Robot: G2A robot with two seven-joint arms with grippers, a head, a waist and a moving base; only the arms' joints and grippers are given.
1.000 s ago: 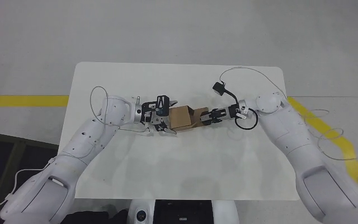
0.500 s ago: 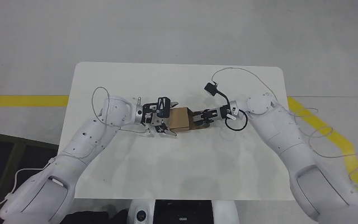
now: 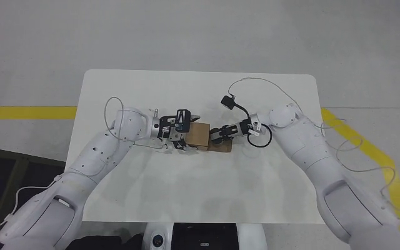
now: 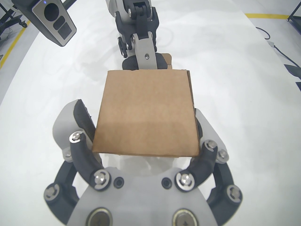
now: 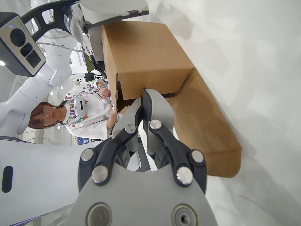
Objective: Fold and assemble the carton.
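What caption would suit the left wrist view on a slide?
Left gripper holds the carton; shut right gripper at its far end.

Table (image 3: 125,181): white top with rounded corners, carrying one brown box under the two grippers.
Carton (image 3: 199,133): resting on the table, sitting between the fingers of the left gripper (image 3: 187,132), its open end facing the right gripper (image 3: 216,134).
Flap (image 5: 204,128): lying flat on the table, just beside the right gripper.

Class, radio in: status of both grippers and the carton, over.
Left gripper, jaws clamped on carton. Right gripper, jaws shut, at carton's open end. One flap lying out along table.
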